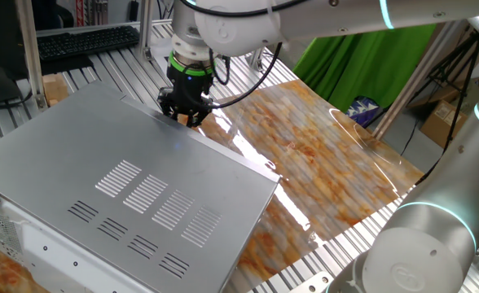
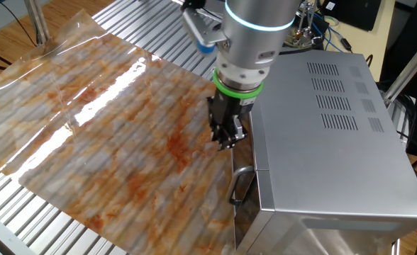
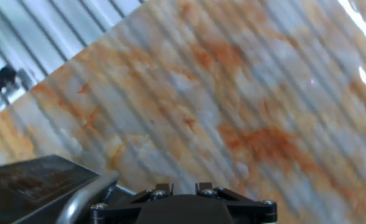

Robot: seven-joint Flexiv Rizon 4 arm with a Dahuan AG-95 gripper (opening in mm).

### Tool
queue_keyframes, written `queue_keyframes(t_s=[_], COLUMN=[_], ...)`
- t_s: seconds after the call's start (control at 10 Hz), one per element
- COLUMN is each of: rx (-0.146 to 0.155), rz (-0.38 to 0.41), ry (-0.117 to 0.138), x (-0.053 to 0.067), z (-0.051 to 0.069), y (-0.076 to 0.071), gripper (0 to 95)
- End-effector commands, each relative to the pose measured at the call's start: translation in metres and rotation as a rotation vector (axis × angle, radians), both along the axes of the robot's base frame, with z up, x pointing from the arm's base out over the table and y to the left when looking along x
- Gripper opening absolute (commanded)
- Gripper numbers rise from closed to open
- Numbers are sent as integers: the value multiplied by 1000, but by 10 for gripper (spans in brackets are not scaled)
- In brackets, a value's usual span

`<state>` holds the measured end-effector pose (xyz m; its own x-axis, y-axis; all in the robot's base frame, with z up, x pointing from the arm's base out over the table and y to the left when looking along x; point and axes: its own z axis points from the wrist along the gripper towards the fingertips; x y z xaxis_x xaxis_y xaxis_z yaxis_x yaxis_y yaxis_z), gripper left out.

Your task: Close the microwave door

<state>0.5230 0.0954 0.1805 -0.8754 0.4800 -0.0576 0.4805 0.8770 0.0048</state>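
Observation:
The microwave (image 1: 101, 163) is a large grey box with vent slots on top; it also shows in the other fixed view (image 2: 329, 142). The microwave door (image 2: 247, 212) lies along the box's front, close against it, with a silvery handle (image 2: 237, 185). I cannot tell whether a gap remains. In the hand view the door (image 3: 37, 179) is a dark panel at the lower left with its handle (image 3: 77, 205). My gripper (image 2: 226, 138) hangs low beside the door, fingers together and holding nothing.
An orange-mottled shiny mat (image 2: 102, 127) covers the slatted metal table (image 2: 24, 212) in front of the door. A keyboard (image 1: 85, 39) lies at the back. A green cloth (image 1: 345, 57) and metal frame posts (image 1: 29, 49) stand around the table.

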Motion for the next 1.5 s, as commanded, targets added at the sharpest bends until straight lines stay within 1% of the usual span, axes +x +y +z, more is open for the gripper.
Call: queue_keyframes(t_s=[0.1,0.2,0.3,0.5,0.6,0.7,0.8,0.9,1.0,1.2,1.3,1.5], rx=[-17,-21,-22,-25,-25,-22,-23,-17,-19,-20,-19,-11], rz=[196,239,281,347,398,431,448,498,529,561,588,609], ry=[5,7,9,16,18,13,8,8,10,11,10,6], x=[13,15,17,18,19,18,18,15,14,12,11,9], z=[-5,-5,-5,-3,-1,0,0,3,5,3,0,-2], y=[-25,-34,-46,-64,-78,-90,-96,-110,-119,-132,-143,-153], gripper=[190,190,190,190,190,190,190,190,190,190,190,190])
